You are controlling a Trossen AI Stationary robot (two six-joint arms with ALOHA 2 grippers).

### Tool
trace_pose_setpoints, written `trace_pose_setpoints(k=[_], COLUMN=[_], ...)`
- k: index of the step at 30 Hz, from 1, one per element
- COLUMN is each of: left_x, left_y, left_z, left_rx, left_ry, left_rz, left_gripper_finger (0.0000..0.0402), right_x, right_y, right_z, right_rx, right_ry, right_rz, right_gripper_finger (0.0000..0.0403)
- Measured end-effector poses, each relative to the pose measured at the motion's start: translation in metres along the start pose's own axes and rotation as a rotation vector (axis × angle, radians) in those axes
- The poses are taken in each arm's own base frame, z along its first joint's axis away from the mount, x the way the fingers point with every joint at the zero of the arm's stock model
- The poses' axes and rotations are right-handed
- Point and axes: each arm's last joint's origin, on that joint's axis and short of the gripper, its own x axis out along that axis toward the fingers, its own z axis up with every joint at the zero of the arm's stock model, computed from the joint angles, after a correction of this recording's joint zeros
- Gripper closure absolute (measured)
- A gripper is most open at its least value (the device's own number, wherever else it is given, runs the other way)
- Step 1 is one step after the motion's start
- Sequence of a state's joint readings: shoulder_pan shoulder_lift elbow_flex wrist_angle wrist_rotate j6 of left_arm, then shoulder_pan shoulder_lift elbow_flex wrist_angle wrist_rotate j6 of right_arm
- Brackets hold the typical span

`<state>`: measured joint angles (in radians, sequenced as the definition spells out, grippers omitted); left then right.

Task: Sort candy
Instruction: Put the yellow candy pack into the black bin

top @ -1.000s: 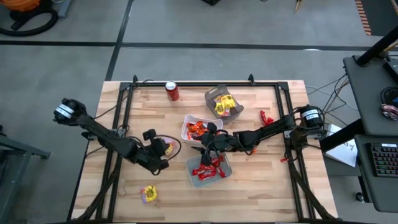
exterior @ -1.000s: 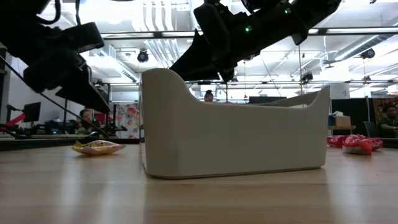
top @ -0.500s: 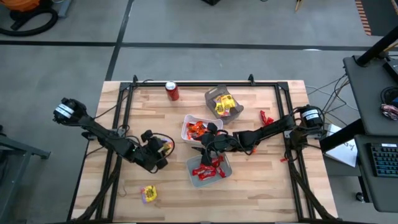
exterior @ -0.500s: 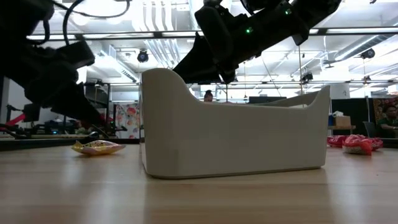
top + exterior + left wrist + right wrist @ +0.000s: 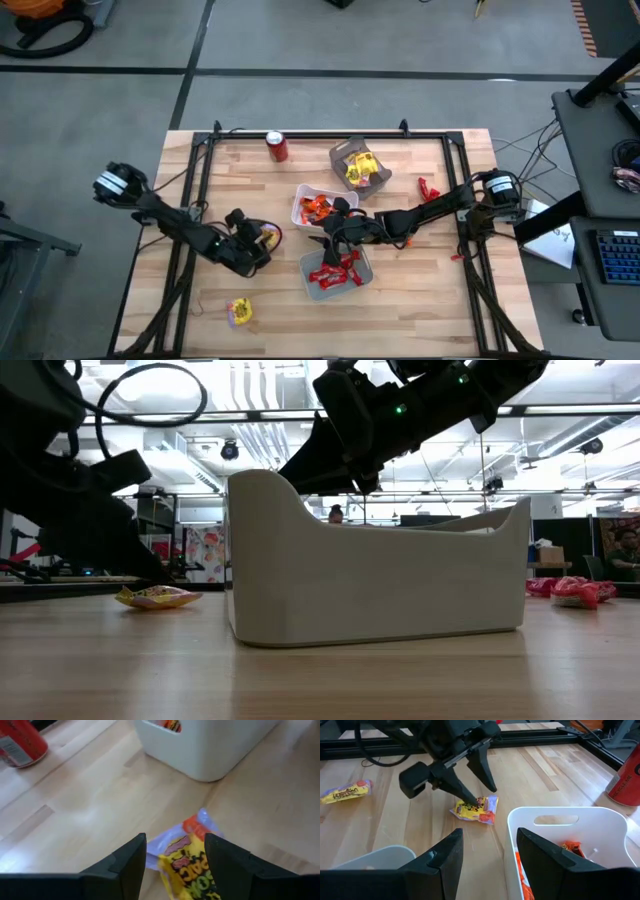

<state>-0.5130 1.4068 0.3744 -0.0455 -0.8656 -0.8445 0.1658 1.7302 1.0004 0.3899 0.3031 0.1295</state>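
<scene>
Left hand [image 5: 175, 862], fingers spread, straddles a yellow candy [image 5: 187, 862] lying on the tabletop [image 5: 90, 815]. Right hand [image 5: 487, 857], spread, hovers over the white trays [image 5: 567, 822].

A large open robotics lab or industrial workshop is shown. A pale wooden-plank table [image 5: 420, 300] framed in black metal rails is set on a bare grey concrete floor [image 5: 300, 40] marked with dark lines. At the far left an orange vacuum with a black hose [image 5: 45, 20] is seen. On the right, a dark desk with a black keyboard [image 5: 612, 262] is placed. Beyond the table, high ceilings with exposed pipes and bright strip lights [image 5: 250, 390] are visible, and seated people are glimpsed at distant workstations.
</scene>
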Motion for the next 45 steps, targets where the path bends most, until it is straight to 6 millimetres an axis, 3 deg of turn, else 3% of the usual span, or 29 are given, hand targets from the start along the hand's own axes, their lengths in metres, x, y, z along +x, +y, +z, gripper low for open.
trace_pose_setpoints(k=[10, 14, 19, 24, 34, 45], left_x=[0.012, 0.016, 0.017, 0.013, -0.004, -0.027], left_y=[-0.003, -0.007, -0.010, -0.011, -0.022, -0.058], left_z=[-0.016, -0.018, -0.017, -0.013, 0.007, 0.065], left_rx=[0.006, 0.025, 0.067, 0.086, 0.211, 0.436], left_ry=[0.047, 0.041, 0.045, 0.038, -0.050, -0.186], left_rz=[0.044, 0.050, 0.051, 0.038, -0.030, -0.101], left_gripper_finger=[0.0226, 0.0274, 0.0380, 0.0394, 0.0401, 0.0402], right_x=[0.000, 0.000, 0.000, 0.000, 0.000, 0.000], right_y=[0.000, 0.000, 0.000, 0.000, 0.001, 0.004], right_z=[-0.001, -0.001, -0.001, -0.001, -0.001, 0.014], right_rx=[-0.003, -0.003, 0.005, 0.014, 0.033, 0.082], right_ry=[0.010, 0.011, 0.012, 0.015, 0.012, -0.115], right_rz=[-0.004, -0.004, -0.004, -0.003, 0.025, 0.089], right_gripper_finger=[0.0225, 0.0225, 0.0225, 0.0225, 0.0225, 0.0225])
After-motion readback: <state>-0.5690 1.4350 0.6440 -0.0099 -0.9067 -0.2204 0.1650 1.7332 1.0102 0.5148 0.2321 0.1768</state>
